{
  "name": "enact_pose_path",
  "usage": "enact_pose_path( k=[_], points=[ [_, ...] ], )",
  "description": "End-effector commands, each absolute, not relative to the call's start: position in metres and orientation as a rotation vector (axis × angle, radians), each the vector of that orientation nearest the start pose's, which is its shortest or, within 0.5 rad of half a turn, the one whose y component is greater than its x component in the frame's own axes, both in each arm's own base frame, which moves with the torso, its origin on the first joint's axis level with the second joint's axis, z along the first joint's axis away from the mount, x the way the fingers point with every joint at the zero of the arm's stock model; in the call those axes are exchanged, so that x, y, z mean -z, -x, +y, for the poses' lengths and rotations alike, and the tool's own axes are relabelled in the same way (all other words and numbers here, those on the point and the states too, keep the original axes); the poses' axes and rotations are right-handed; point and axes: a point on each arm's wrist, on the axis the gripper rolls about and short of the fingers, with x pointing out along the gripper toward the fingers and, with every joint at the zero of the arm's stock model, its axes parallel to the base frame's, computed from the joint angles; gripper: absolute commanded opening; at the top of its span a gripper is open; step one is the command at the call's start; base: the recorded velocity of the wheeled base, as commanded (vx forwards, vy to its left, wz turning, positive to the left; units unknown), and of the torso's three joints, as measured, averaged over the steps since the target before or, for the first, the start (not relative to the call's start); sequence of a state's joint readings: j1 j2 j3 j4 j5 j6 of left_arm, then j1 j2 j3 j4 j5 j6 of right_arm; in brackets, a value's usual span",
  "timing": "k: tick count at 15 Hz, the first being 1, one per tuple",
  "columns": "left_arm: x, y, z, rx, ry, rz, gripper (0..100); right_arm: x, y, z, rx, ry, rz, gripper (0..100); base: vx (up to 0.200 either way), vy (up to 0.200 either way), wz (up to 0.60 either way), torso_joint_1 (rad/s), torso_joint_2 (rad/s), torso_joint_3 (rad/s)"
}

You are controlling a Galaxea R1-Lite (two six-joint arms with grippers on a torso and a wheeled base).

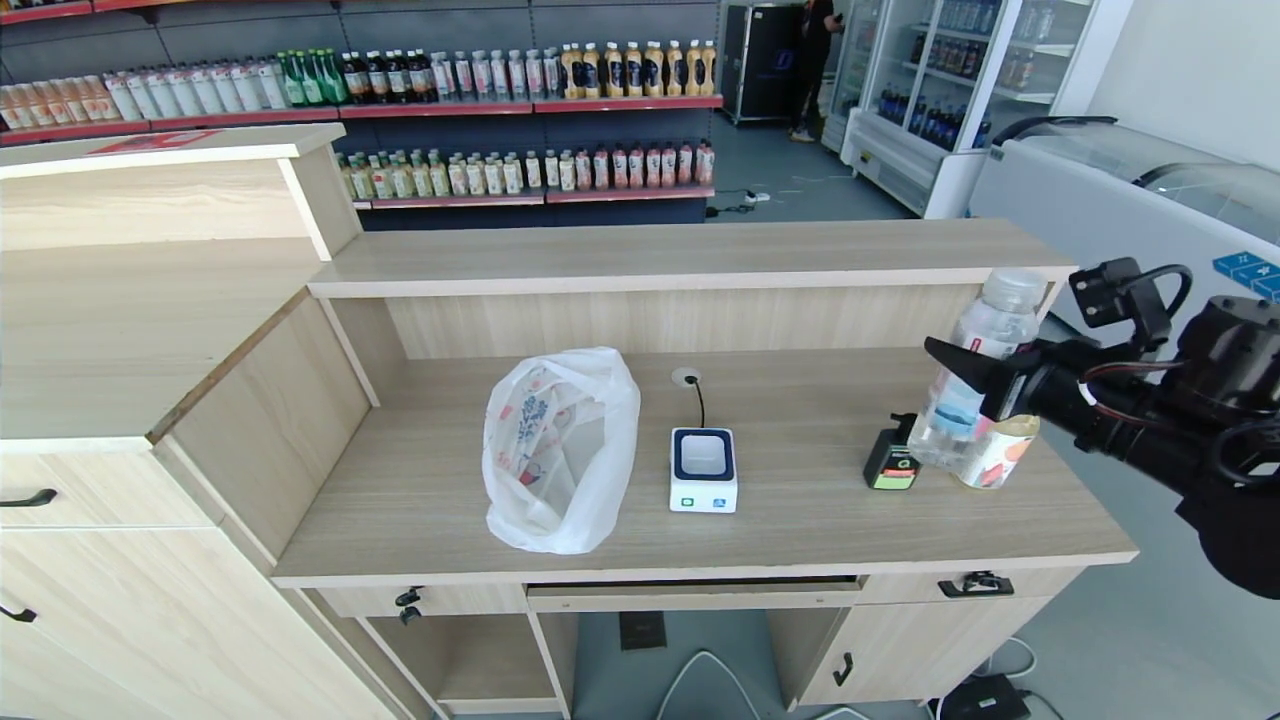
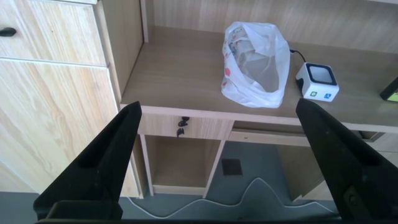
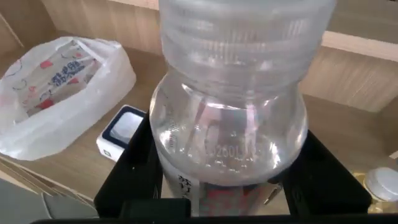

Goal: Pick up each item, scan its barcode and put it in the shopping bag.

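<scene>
Clasping the water bottle [image 1: 990, 325] round its middle with the right gripper [image 1: 970, 385] closed on it, judging it smooth, slippery, fairly heavy and squashable, with the left gripper [image 2: 217, 124] gaping wide and empty

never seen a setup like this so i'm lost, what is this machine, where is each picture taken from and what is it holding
It is a two-armed robot working at a shop's checkout counter. The wide picture comes from a camera on its head, looking down at the counter. The other two come from cameras on its wrists, so each looks out past that arm's own gripper.

On the counter are a white plastic shopping bag, a small white barcode scanner, a small black item with a green label and a colourful printed container.

The right gripper is shut on a clear water bottle at the counter's right end. The left gripper is open and empty, in front of the counter.
</scene>
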State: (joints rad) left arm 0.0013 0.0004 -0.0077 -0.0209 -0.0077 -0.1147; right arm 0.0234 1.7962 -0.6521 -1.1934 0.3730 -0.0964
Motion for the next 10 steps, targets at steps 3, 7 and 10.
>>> enact_pose_path(
  k=[3,7,10],
  points=[
    [-0.08,0.023,0.0,0.008,0.115,-0.029,100,-0.144,-0.316,-0.002,-0.339,0.336,-0.021,0,0.0,0.0,0.0,0.0,0.0,0.0],
    [-0.08,0.023,0.0,0.008,0.115,-0.029,100,-0.141,-0.313,-0.016,-0.295,0.485,-0.036,0,0.0,0.0,0.0,0.0,0.0,0.0],
    [-0.08,0.023,0.0,0.008,0.115,-0.029,100,-0.14,-0.311,-0.019,-0.283,0.579,-0.053,0,0.0,0.0,0.0,0.0,0.0,0.0]
  ],
)
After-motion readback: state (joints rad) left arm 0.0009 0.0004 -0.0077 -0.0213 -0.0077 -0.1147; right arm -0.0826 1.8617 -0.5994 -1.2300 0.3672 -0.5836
